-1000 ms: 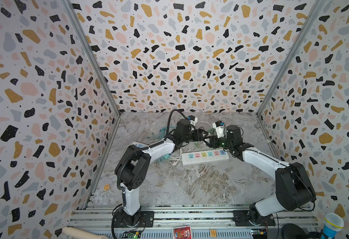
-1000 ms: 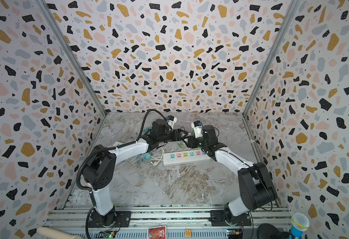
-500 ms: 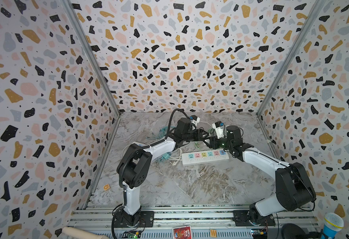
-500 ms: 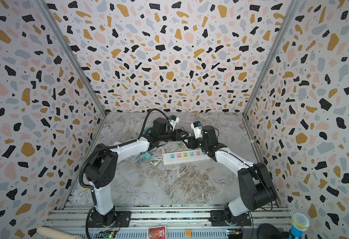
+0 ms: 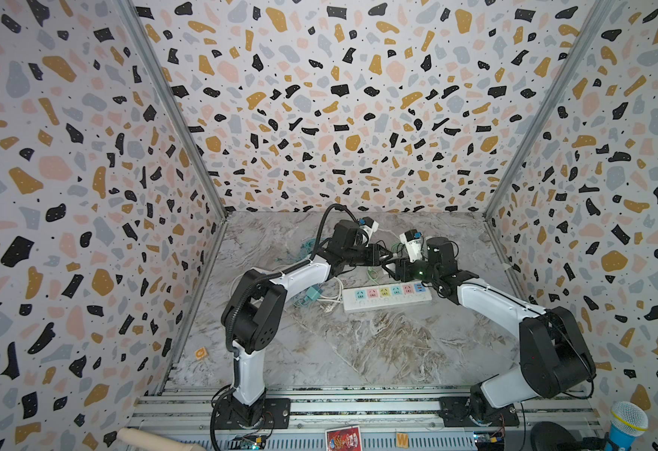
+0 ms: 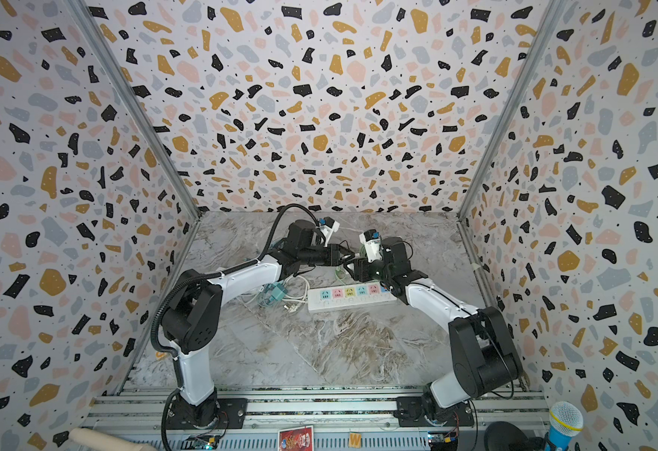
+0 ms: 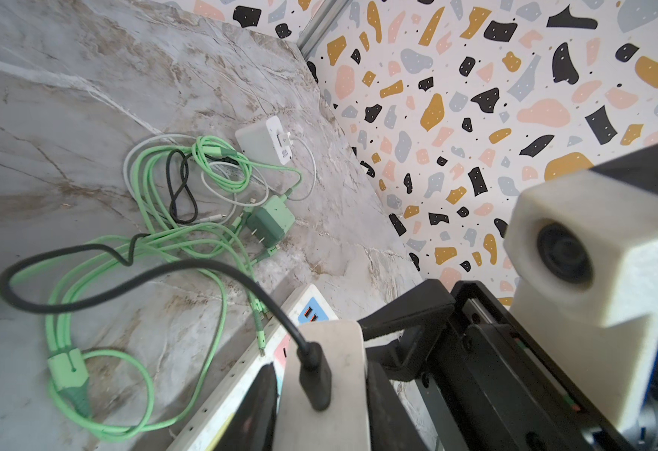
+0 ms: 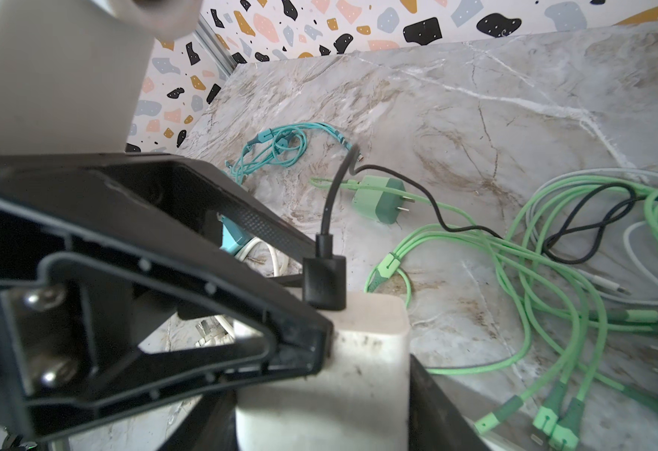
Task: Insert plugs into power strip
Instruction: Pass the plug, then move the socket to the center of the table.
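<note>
We are looking at a grey marble-patterned surface (image 5: 358,351) boxed in on three sides by terrazzo-print walls (image 5: 339,117), with an aluminium rail (image 5: 358,406) running along its near edge. A white power strip (image 5: 386,298) with pastel sockets is lying across the middle. A teal plug (image 5: 313,293) is lying just beside the end nearer the left arm (image 5: 296,277). A mint green plug (image 7: 274,220) and a white charger block (image 7: 265,140) are lying farther back amid loops of green cable (image 7: 144,250).

Both arms are rising from the rail, bending at the elbow and reaching inward. The right arm (image 5: 491,304) is mirroring the left, and their tools are meeting nose to nose just behind the strip.

Between them a white plug (image 7: 343,390), with a black cable (image 7: 124,254) plugged into its back, is hanging above the strip's far edge. The left tool (image 7: 321,421) is pinching this plug, with a finger pressing on each side. The right tool (image 8: 319,421) is clamping the same plug from the opposite direction.
</note>
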### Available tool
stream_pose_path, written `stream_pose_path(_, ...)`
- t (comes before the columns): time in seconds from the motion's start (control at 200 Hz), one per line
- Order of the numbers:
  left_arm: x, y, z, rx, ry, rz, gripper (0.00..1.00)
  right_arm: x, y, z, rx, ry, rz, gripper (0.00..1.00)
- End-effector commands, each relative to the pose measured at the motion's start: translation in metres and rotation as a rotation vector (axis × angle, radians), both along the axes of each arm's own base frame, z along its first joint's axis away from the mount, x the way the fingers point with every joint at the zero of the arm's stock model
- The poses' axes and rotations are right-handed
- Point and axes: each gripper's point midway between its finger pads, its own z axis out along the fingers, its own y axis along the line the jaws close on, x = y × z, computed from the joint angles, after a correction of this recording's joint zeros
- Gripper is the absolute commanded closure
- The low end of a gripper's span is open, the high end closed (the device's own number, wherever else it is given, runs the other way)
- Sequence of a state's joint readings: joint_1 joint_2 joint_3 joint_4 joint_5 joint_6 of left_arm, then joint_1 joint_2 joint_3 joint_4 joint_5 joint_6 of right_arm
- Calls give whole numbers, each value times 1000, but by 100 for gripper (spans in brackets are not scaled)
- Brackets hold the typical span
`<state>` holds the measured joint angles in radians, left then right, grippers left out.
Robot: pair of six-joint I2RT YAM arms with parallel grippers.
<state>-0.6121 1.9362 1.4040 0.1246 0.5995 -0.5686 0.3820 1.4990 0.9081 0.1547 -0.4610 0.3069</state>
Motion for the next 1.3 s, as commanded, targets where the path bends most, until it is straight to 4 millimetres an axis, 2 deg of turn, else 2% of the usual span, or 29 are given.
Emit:
stream_pose_path(0.0,-26,-7,-18,62,49,-110,94,17,2,61,61,-184,-4,42)
stream_pose_path(0.155,-10,8,-20,150,0,-40,97,20,-9,60,56,-160,-34,35)
stream_pose_path(0.275,-5,10,-19,154,-16,-19,100,18,-15,55,65,-144,-34,32)
stream_pose_path(0.39,0,14,-17,168,-23,8,100,17,-18,51,65,-124,-35,24)
stream_pose_path(0.541,12,51,-18,328,-69,179,100,11,-35,52,49,-113,-95,21)
stream_pose_path(0.676,1,79,-13,391,-130,269,100,6,-53,40,-5,-61,-151,21)
stream_pose_path(0.841,-23,93,-6,389,-300,233,100,1,-68,24,-18,26,-183,22)
stream_pose_path(0.956,-32,95,-3,384,-406,179,100,-6,-70,16,-25,42,-173,21)
stream_pose_path(1.211,-43,84,-1,353,-607,44,100,-14,-75,2,-38,66,-182,22)
stream_pose_path(1.297,-38,84,8,318,-664,80,100,-14,-78,-3,-47,77,-192,22)
